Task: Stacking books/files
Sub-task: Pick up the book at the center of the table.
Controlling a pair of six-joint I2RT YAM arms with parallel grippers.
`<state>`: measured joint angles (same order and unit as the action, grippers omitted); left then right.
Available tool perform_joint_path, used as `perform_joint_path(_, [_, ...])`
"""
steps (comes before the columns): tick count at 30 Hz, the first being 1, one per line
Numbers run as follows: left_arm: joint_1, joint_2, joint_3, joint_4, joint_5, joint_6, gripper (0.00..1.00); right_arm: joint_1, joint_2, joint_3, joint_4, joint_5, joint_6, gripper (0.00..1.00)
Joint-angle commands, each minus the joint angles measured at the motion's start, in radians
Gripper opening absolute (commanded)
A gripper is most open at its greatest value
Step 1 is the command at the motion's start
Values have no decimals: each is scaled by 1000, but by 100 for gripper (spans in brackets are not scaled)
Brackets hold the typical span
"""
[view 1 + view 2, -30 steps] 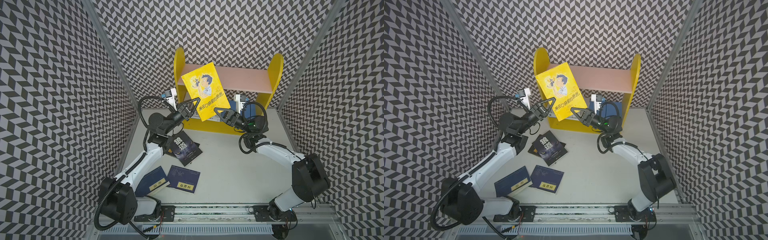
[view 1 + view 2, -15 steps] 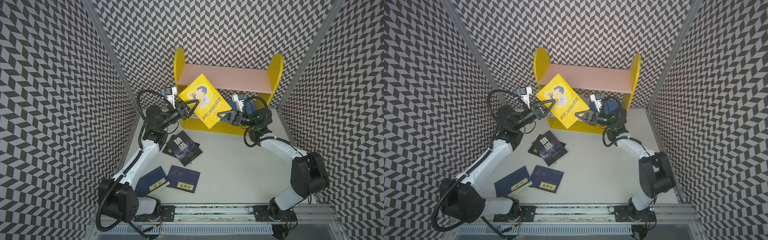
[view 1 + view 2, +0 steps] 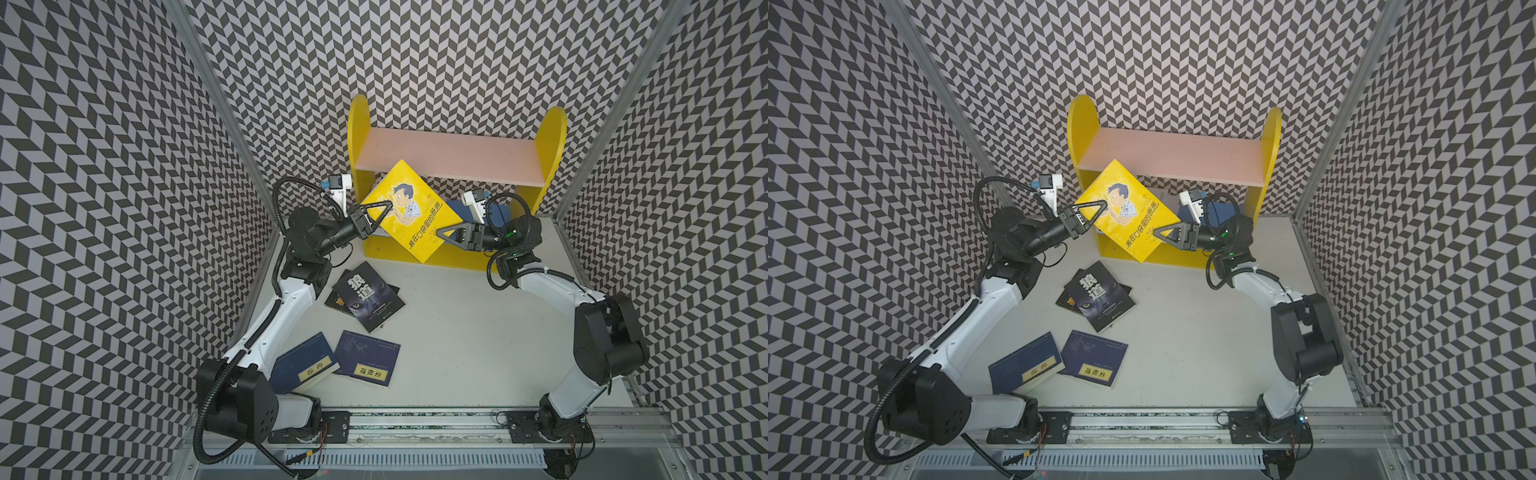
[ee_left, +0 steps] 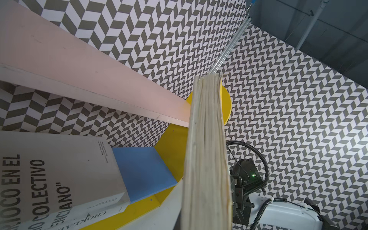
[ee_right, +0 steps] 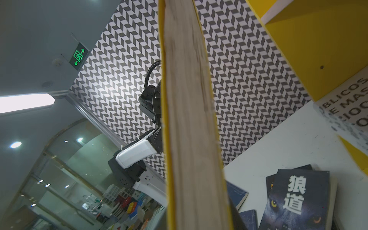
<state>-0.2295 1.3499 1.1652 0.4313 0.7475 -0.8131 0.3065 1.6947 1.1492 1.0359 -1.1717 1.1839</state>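
Yellow book (image 3: pixel 409 216): off the counter (image 3: pixel 478 332), tilted corner-up in front of the lower opening of the shelf (image 3: pixel 449 156); in both top views the top corner overlaps the near edge of the pink board.
Left claw (image 3: pixel 388 204): clamped shut on the book's left edge, with the page edges dead ahead in its wrist view.
Right claw (image 3: pixel 440 233): at the book's right edge, one finger lying across the cover; cannot tell whether gripping or slack.
Reason for hold: probably pinched at opposite edges so a wide, limp paperback neither sags nor swings while being steered toward the shelf.
White book (image 4: pixel 59 175): already flat on the lower shelf, likely the base of the stack.
Black books (image 3: pixel 368 297): overlapping on the counter, near side of the shelf.
Navy books (image 3: pixel 305 368): two just beside each other, nearer and to the left, not yet shelved.
Risk: raised corner catching under the pink board.
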Motion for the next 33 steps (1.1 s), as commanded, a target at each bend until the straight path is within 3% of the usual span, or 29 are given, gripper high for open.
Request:
perform_joint_path(1, [3,-36,-76,120,-96,-83,0,14,7,-86,296,124,162,43])
perform_joint_path(5, [3,-91,-229,251,-199,-222,0,44,32,-185,463,214,264,53])
perform_joint_path(8, [6,-113,-295,315,-238,-296,0,74,46,-238,472,254,264,57])
perform_joint_path(20, [9,-131,-378,380,-336,-380,0,154,107,-244,433,281,259,62])
perform_joint_path(30, [12,-123,-414,437,-355,-398,0,175,150,-186,406,307,267,36])
perform_joint_path(33, [10,-114,-412,449,-349,-395,0,173,151,-182,361,329,247,22])
